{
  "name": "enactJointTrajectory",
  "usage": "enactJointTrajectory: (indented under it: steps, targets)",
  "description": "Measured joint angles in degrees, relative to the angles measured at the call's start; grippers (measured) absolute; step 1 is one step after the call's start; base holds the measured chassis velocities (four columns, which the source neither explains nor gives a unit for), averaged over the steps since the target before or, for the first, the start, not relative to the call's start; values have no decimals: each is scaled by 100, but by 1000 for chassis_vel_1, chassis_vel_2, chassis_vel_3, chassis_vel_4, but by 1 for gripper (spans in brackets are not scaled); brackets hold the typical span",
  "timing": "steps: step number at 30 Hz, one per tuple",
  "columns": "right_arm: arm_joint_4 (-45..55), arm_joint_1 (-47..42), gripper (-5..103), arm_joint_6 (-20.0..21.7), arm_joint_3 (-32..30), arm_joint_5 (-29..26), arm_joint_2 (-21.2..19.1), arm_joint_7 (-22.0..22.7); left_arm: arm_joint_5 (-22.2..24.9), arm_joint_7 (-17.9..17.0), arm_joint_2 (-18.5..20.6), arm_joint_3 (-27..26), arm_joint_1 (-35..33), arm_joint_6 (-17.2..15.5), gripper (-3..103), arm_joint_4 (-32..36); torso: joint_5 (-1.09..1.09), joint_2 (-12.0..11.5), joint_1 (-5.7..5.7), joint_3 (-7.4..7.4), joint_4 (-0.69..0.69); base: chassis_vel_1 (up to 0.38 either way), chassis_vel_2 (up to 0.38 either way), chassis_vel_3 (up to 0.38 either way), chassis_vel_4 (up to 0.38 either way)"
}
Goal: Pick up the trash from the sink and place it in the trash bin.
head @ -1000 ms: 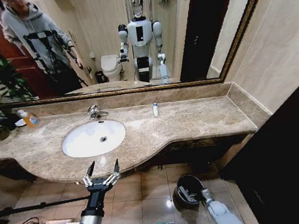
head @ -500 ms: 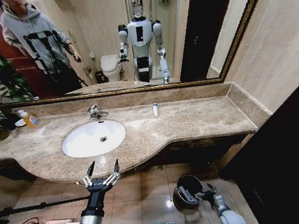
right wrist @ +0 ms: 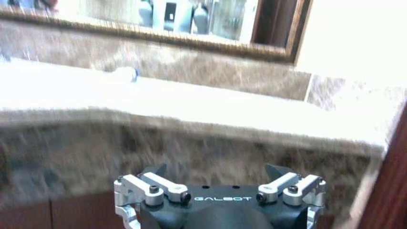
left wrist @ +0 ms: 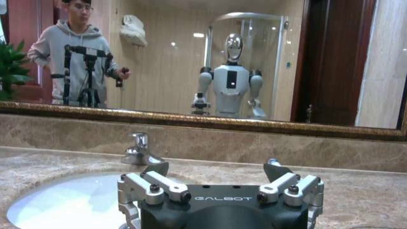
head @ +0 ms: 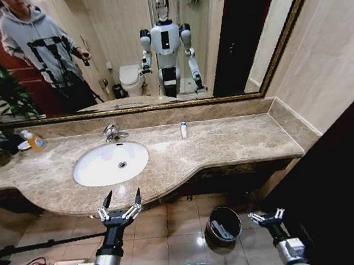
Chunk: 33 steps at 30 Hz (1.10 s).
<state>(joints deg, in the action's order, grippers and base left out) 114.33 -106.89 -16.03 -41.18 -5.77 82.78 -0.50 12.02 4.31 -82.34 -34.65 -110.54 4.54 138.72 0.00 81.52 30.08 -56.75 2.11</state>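
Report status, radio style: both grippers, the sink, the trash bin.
Left gripper open, empty, at counter edge before the sink. Right gripper open, empty, raised to counter height beside the trash bin. Sink basin bare. Small white bottle lying on its side on countertop.

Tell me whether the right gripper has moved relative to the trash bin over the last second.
Yes. The right gripper, open, was at the rim of the trash bin and has pulled away to the robot's right, now clear of it over the floor tiles.
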Motion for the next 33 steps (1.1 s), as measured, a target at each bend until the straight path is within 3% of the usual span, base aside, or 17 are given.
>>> enactJointTrajectory:
  steps: [7,16,19,24,33]
  targets:
    - [836,-75,100,258,150,-53,168,57,0,0,0,0,0,0,100,0,0,0,0,0,0,0,0,0,0]
    - [1555,642,100,1323,453,-829,-61,163,0,0,0,0,0,0,100,0,1,0,1,0,0,0,0,0,0]
    - [1655,1272,100,1930,602,-1235,-426,172,0,0,0,1,0,0,100,0,0,0,1,-1,0,0,0,0,0]
    - [1248,2159,100,2321,1010,-1384,-748,147,0,0,0,0,0,0,100,0,1,-1,2,-1,0,0,0,0,0]
    - [-105,4096,100,2652,2061,-1292,-777,443,0,0,0,0,0,0,100,0,-1,-1,2,-1,1,0,0,0,0]
